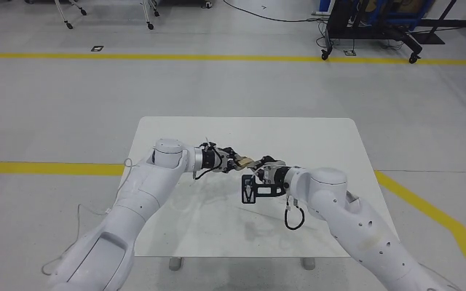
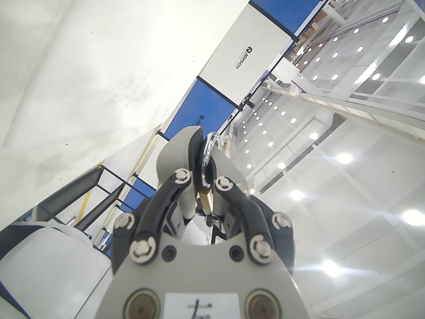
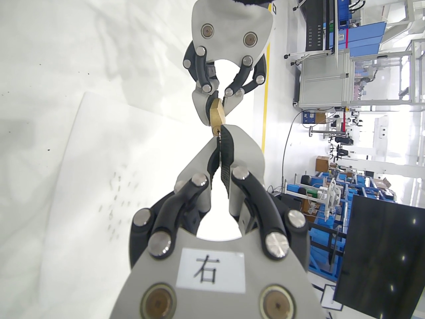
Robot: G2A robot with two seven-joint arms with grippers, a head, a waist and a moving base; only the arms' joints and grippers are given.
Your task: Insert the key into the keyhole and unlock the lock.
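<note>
The left gripper (image 1: 231, 160) clamps the brass lock (image 1: 246, 161). At its 3 o'clock, the right gripper (image 1: 261, 166) pinches the key (image 3: 218, 138) (barely visible).

Looks like an industrial lab hall: yellow floor lines (image 1: 218, 57) across the top view's upper part, blue-and-white partition panels (image 2: 262, 44) upper centre, blue-binned workbenches (image 3: 300, 190) lower right.

Grey floor (image 1: 218, 87) — yellow line (image 1: 182, 56).
</note>
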